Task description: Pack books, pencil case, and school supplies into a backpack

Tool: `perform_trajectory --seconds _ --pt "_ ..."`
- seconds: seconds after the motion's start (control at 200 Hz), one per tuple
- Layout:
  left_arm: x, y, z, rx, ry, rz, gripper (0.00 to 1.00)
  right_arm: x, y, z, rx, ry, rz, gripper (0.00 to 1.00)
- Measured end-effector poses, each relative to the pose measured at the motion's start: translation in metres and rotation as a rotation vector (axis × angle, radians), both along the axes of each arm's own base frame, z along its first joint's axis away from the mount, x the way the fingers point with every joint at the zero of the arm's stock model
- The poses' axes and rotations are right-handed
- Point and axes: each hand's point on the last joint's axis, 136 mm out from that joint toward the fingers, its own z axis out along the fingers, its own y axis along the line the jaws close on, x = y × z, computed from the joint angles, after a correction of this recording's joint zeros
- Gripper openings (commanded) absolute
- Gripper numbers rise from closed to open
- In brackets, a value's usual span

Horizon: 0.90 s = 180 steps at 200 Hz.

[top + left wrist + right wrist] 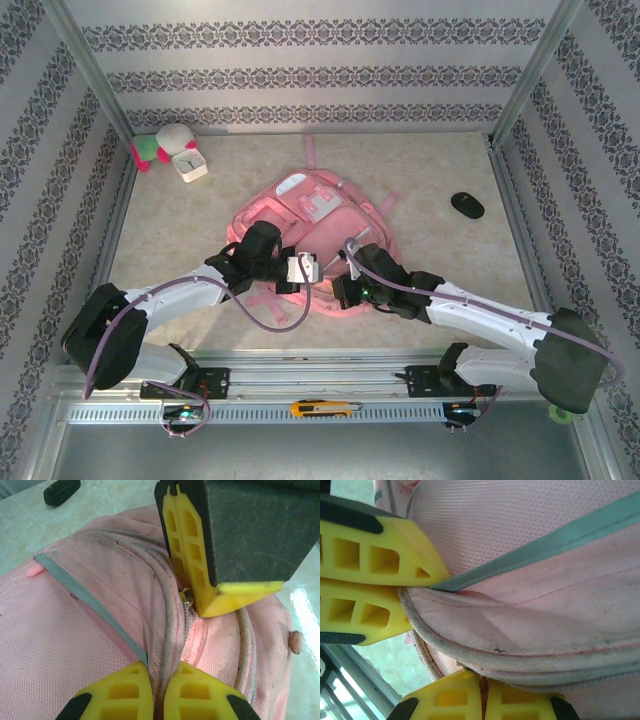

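The pink backpack (pixel 305 205) lies flat in the middle of the table. My left gripper (pixel 306 270) is at its near edge, shut on a fold of the backpack's white-piped zip seam (pixel 167 630). In the left wrist view the yellow fingers (pixel 122 690) pinch that seam between them. My right gripper (pixel 344 290) is beside it, shut with its tips at the small metal zip pull (pixel 186 596). In the right wrist view the right gripper (pixel 482 681) meets the seam from below, and the left fingers (pixel 375 565) clamp the edge at the left. The books, pencil case and school supplies are hidden.
A black oval object (pixel 467 204) lies to the right of the backpack. At the back left are a white square clock (pixel 190 163) and a plush toy (pixel 158 146). A yellow utility knife (pixel 325 408) rests on the rail by the arm bases.
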Motion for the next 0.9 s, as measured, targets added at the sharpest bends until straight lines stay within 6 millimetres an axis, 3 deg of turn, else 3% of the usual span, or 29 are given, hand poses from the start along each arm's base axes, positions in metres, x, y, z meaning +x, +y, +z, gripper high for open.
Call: perform_trajectory --seconds 0.14,0.345,0.475,0.715,0.899 --pt "0.002 0.007 0.005 -0.022 0.019 0.007 0.00 0.001 -0.005 0.010 0.011 -0.026 -0.007 0.00" --pt "0.002 0.027 0.028 -0.024 -0.012 -0.002 0.00 0.019 -0.037 0.036 0.078 -0.074 -0.064 0.00" --pt "-0.004 0.036 0.030 -0.003 -0.019 -0.020 0.00 0.020 -0.040 0.039 0.106 -0.062 -0.033 0.00" --pt "-0.012 0.067 0.027 0.062 -0.023 0.031 0.00 0.000 -0.014 0.037 0.132 -0.051 0.076 0.00" --pt "-0.008 0.105 0.021 0.128 -0.014 0.155 0.30 -0.018 0.027 0.030 0.164 -0.061 0.139 0.00"
